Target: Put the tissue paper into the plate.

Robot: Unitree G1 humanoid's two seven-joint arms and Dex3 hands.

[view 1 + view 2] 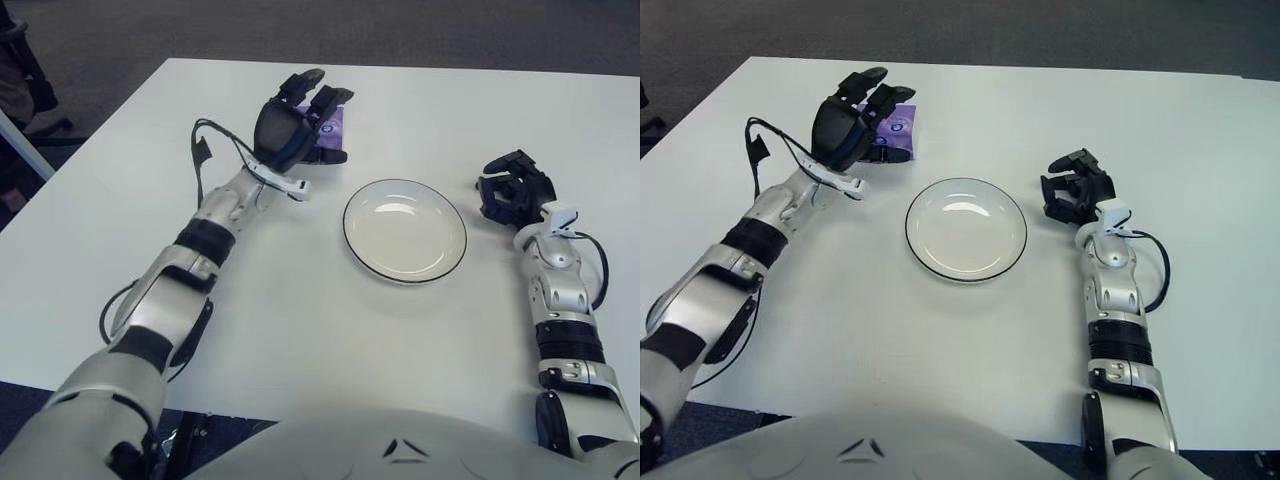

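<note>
The purple tissue packet (330, 125) lies flat on the white surface (300, 320), directly beneath the left hand (295, 125), whose fingers (303, 84) are spread above it. The empty plate (404, 230) sits between this hand and the right hand (512, 190), whose fingers are loosely curled, holding nothing.

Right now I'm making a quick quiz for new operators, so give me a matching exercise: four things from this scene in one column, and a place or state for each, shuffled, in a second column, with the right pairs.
Things:
1. left hand
2. right hand
3. plate
4. tissue pack

Places or states:
A. purple, partly hidden under black fingers
B. holds nothing, white with a dark rim
C. fingers spread, over the purple pack
D. idle, to the right of the plate

Pairs: 1-C, 2-D, 3-B, 4-A
</note>
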